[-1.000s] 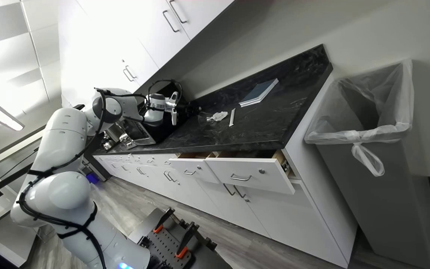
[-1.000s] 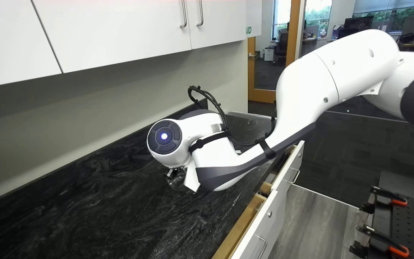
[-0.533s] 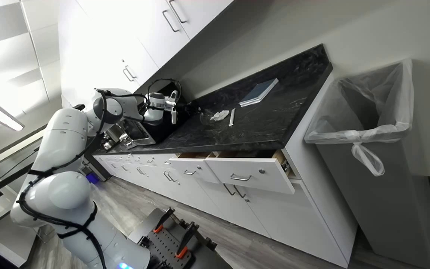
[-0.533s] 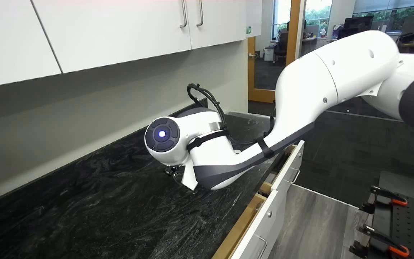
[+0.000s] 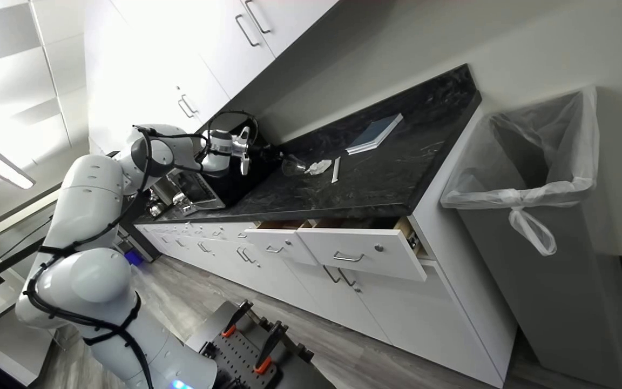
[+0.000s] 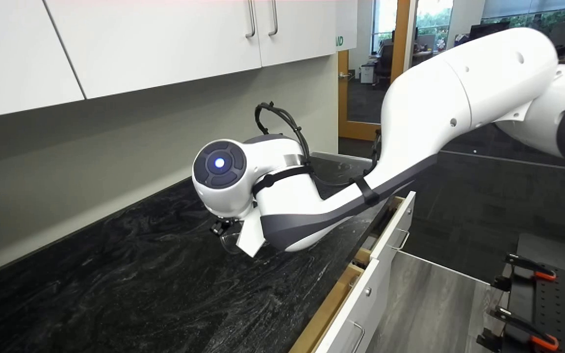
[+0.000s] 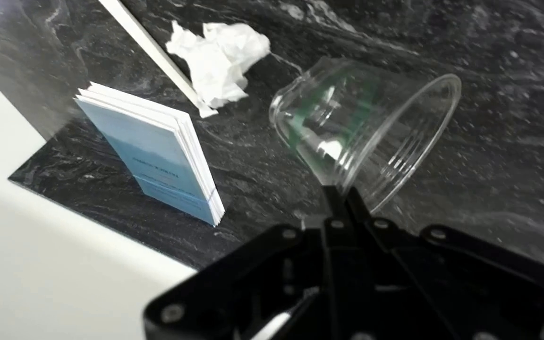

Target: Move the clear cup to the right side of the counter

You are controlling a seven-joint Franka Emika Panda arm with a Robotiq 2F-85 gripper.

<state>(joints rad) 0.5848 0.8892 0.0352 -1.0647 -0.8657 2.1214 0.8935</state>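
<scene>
Pincer (image 7: 343, 192) is holding cup (image 7: 364, 132) by the rim

The pincer is standing narrow, its fingertips (image 7: 357, 203) nearly meeting and pinching the cup's clear wall at the rim. The cup is reaching out ahead of the tips: in the wrist view its wide mouth is facing to the right of them, and its base is pointing up and to the left. Green is showing on its side. In an exterior view the cup (image 6: 230, 241) is showing just below the pincer, against the black counter (image 6: 130, 289); with a wall this clear, whether it is touching the counter is hard to tell.

Left of the pincer in the wrist view, booklets (image 7: 149, 156) with a blue cover are lying stacked on the counter. Farther ahead of the tips, also leftward, a white wad (image 7: 222, 59) is lying crumpled, and a white strip (image 7: 151, 49) is running just beside it. In an exterior view, two drawers (image 5: 362, 253) are jutting out lower than the pincer, and a bin (image 5: 548, 281) with a bag (image 5: 559, 183) over its mouth is standing well apart from the pincer, past the counter's end. In both exterior views white cabinets (image 6: 165, 44) are hanging higher than the pincer.
</scene>
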